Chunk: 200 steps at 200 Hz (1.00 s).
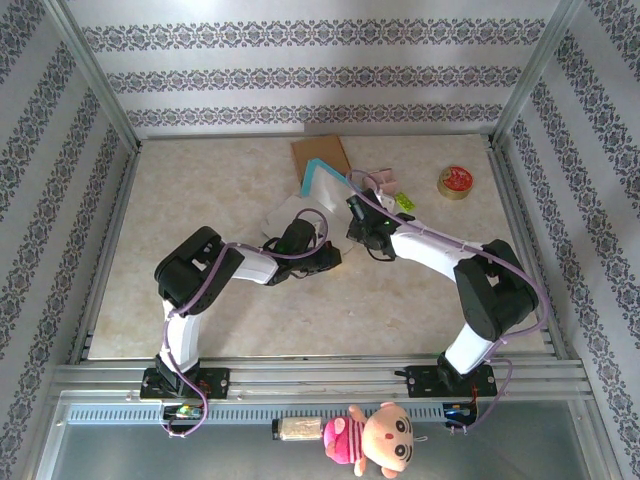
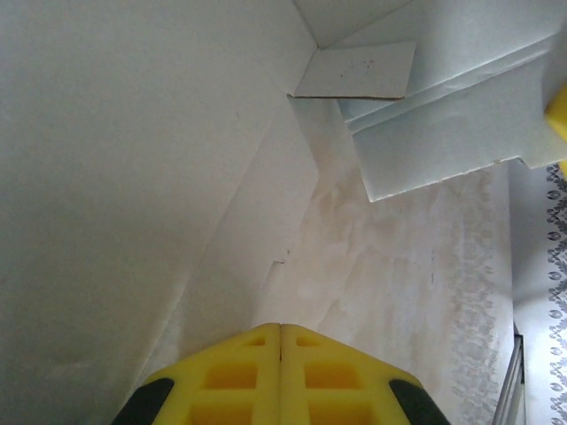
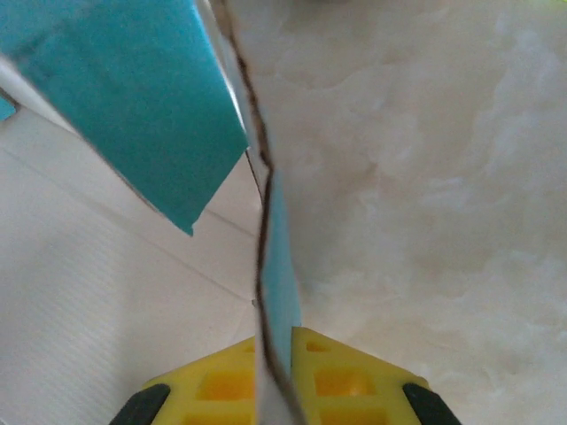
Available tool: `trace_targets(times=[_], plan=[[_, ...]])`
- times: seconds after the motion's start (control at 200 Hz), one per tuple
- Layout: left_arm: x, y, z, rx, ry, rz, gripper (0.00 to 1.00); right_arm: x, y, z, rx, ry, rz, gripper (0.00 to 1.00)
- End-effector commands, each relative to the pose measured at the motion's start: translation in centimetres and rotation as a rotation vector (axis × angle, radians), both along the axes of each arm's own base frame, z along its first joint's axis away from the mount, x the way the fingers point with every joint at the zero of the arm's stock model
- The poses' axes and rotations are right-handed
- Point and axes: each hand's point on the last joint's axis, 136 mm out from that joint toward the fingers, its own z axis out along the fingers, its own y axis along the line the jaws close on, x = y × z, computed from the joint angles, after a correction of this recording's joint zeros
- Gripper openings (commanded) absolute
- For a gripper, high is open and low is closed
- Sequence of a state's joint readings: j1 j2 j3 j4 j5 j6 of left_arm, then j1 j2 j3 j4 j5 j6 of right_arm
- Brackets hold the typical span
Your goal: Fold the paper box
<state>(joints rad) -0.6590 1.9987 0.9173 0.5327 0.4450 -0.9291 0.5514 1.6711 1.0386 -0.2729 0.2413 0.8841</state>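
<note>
The paper box (image 1: pixel 318 190), white inside and teal outside, lies partly unfolded at the middle back of the table. In the left wrist view its white panel (image 2: pixel 133 177) rises on the left, with a small flap (image 2: pixel 359 73) beyond. My left gripper (image 2: pixel 281 326) is shut with nothing between its yellow fingers, low beside that panel. It sits at the box's near edge (image 1: pixel 312 240) in the top view. My right gripper (image 3: pixel 275 335) is shut on an upright teal-and-white wall of the box (image 3: pixel 282 266). It stands at the box's right side (image 1: pixel 357 208).
A brown cardboard sheet (image 1: pixel 320 155) lies behind the box. A pink and green item (image 1: pixel 392 190) and a red-topped tape roll (image 1: pixel 456 182) sit to the back right. A plush doll (image 1: pixel 375 437) lies beyond the table's front rail. Patterned walls enclose the table.
</note>
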Motion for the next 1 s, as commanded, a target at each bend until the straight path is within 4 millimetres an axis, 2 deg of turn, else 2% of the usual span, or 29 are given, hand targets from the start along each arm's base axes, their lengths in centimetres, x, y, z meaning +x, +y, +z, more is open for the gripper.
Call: trace_targets(times=[0.0,0.36,0.68,0.994], plan=[[-0.4,0.7,-2.9,0.043,0.072,0.017,0.00,-0.4,1.0,-0.5,0.073,0.053,-0.056,0.10],[0.5,-0.1,-2.3,0.035,0.047,0.007,0.00,-0.5,2.1,-1.6,0.140,0.081,-0.125,0.11],[0.7,0.0,-2.3,0.033,0.045,0.009,0.00,0.2,2.1,1.3,0.166,0.037,-0.135,0.09],[0.7,0.0,-2.3,0.032,0.045,0.007,0.00,0.4,2.8,1.5,0.142,0.066,-0.091,0.08]])
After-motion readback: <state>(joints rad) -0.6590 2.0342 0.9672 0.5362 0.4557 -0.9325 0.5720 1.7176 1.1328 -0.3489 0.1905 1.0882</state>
